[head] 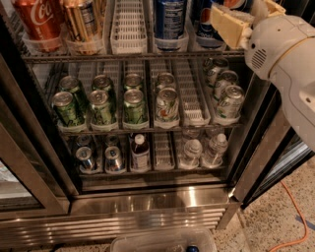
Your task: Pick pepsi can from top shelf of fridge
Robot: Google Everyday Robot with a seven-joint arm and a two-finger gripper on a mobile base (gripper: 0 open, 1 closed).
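A blue pepsi can (204, 23) with the globe logo stands at the right end of the top shelf (133, 57) of the fridge (147, 203), partly hidden by my gripper. A second pepsi logo (238, 4) shows at the top edge, just behind the gripper. Another blue can (169, 19) stands one lane to the left. My gripper (252, 15) is at the shelf's right end, in front of these cans. Its cream fingers (230, 24) stand apart, one of them right beside the pepsi can. It is open and holds nothing.
A red Coca-Cola can (37, 19), a gold can (81, 22) and an empty white lane tray (129, 24) fill the shelf's left. Green cans (101, 106) stand on the middle shelf, bottles (140, 152) below. The glass door (19, 167) hangs open at right. A plastic bin (162, 240) and an orange cable (291, 211) lie on the floor.
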